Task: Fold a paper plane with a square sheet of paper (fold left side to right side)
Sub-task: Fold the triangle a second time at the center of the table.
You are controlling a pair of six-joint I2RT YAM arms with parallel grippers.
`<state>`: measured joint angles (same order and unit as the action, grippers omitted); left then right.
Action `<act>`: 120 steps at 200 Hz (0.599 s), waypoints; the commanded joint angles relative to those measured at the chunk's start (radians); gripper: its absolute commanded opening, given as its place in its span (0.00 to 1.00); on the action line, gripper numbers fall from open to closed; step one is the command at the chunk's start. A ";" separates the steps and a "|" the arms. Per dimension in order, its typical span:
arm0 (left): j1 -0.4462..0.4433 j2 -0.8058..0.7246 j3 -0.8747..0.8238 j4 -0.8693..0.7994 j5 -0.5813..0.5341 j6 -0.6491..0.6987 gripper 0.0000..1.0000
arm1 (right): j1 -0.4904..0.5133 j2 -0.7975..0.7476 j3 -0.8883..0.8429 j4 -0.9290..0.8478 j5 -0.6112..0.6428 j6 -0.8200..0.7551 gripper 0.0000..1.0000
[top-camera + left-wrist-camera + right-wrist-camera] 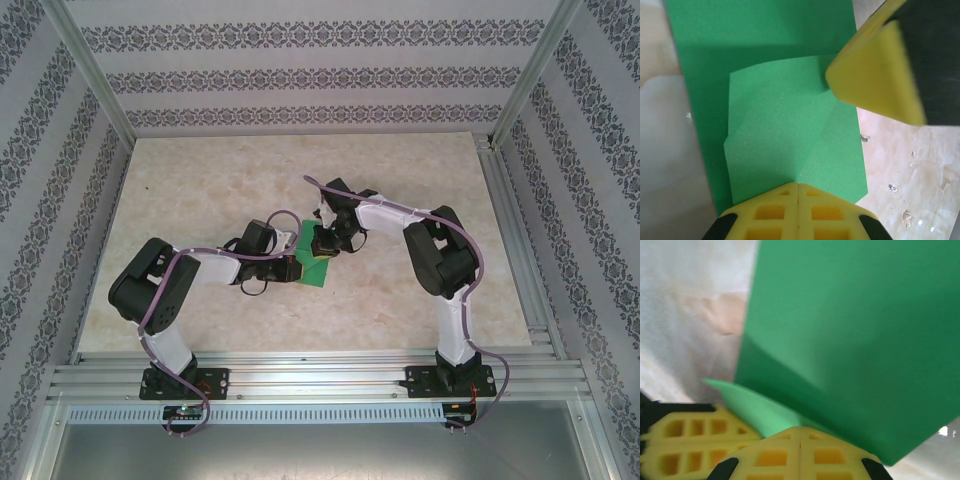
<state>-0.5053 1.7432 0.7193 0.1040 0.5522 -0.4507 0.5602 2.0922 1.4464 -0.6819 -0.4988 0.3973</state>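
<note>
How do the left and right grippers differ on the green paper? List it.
The left gripper reaches in from the left, the right gripper from the right. The left's tips sit at the green paper's edge; the right's rest by the folded flap's corner. Both are shut, with yellow fingers.

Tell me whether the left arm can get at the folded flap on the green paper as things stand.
Probably yes. The shut left pincer sits at the edge of the paper, with the flap lying before it. The right pincer covers only the flap's far corner; the rest lies bare.
</note>
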 commanded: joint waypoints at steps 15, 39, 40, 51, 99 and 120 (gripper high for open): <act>-0.001 -0.023 0.049 -0.116 -0.007 0.009 0.06 | -0.015 0.044 -0.009 -0.040 0.071 -0.031 0.03; -0.002 -0.032 0.103 -0.115 0.023 -0.003 0.09 | -0.016 0.053 -0.016 -0.050 0.085 -0.044 0.04; -0.002 -0.032 0.105 -0.115 0.025 -0.004 0.09 | -0.016 0.053 -0.016 -0.050 0.085 -0.044 0.04; -0.002 -0.033 0.129 -0.116 0.037 -0.009 0.09 | -0.016 0.054 -0.019 -0.049 0.086 -0.044 0.03; -0.006 0.051 0.200 -0.111 0.086 -0.004 0.07 | -0.015 0.054 -0.021 -0.047 0.083 -0.045 0.03; -0.007 0.089 0.207 -0.118 0.082 0.009 0.06 | -0.016 0.055 -0.020 -0.050 0.088 -0.045 0.03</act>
<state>-0.5053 1.7782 0.9150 0.0067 0.6132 -0.4545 0.5491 2.1143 1.4460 -0.6922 -0.4824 0.3710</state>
